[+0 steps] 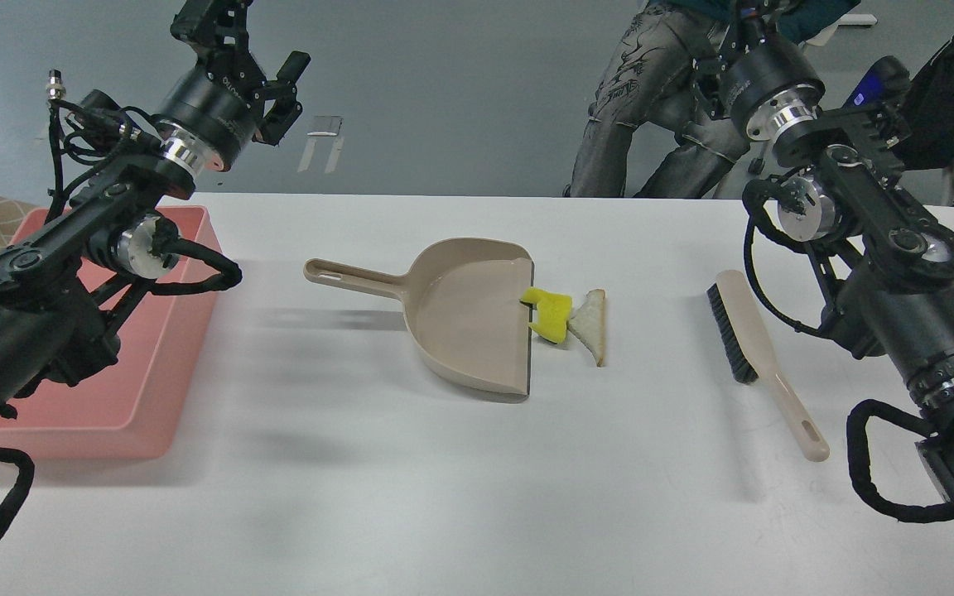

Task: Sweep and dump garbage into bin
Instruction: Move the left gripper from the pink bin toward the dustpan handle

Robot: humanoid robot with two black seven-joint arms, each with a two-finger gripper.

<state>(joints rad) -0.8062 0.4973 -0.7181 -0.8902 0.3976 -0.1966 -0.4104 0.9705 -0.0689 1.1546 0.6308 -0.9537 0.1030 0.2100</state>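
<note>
The garbage lies mid-table: a yellow spongy chunk sits across the open lip of the beige dustpan, and a pale bread slice rests on the table touching the chunk's right side. The dustpan's handle points left. A beige brush with black bristles lies to the right, bristles facing the dustpan. The salmon-pink bin stands at the left edge, partly hidden by my left arm. My left gripper hangs high beyond the bin, open and empty. My right gripper is cut off by the top edge.
The white table ends at a far edge behind the dustpan. A person sits beyond it at the upper right. Cables loop off both of my arms near the lower corners.
</note>
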